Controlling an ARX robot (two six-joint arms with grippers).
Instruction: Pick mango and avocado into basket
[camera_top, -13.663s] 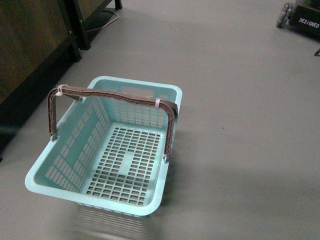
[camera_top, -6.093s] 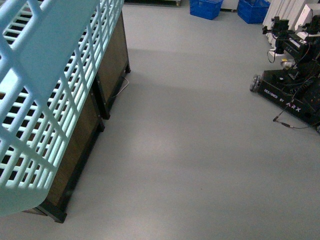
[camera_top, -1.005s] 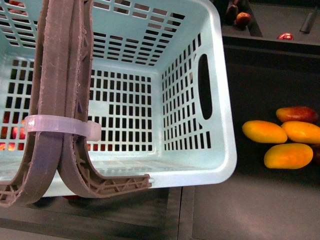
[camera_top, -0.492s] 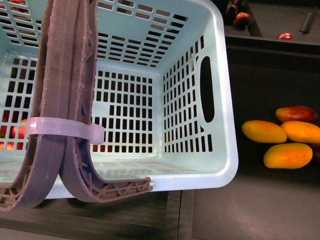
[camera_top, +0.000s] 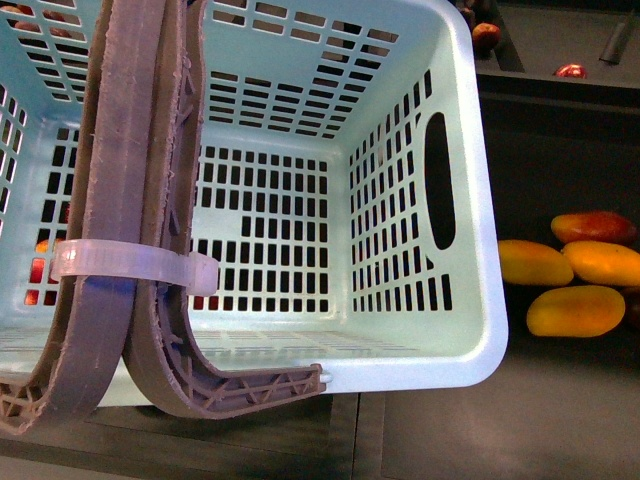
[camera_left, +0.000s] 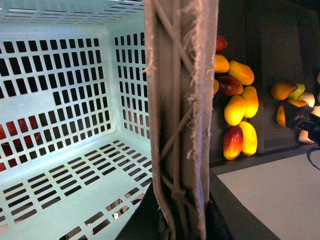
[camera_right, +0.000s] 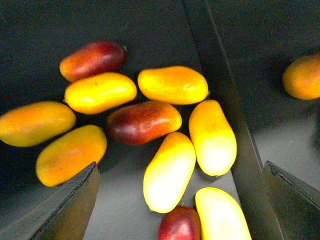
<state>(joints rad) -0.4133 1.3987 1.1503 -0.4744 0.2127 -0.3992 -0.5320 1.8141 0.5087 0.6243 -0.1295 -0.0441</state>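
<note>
The light teal basket (camera_top: 478, 250) hangs empty and fills most of the front view. My left gripper (camera_left: 177, 220) is shut on its brown-grey handles (camera_left: 180, 100), which are zip-tied together (camera_top: 135, 265). To the basket's right, yellow-orange mangoes (camera_top: 575, 310) lie in a dark bin. My right gripper (camera_right: 180, 200) hovers open over that pile. A bright yellow mango (camera_right: 169, 171) lies between its two dark fingers (camera_right: 65, 205), untouched. No avocado is in view.
Dark red-blushed mangoes (camera_right: 144, 121) lie mixed among the yellow ones. A raised black divider (camera_right: 225, 100) separates this bin from one holding an orange fruit (camera_right: 302, 76). Red fruits (camera_top: 485, 35) sit in bins further back. Small yellow-green fruits (camera_left: 298, 91) lie beyond the mangoes.
The basket has drifted right in the front view and now covers the edge of the nearest mango. Much earlier it stood on the floor.
</note>
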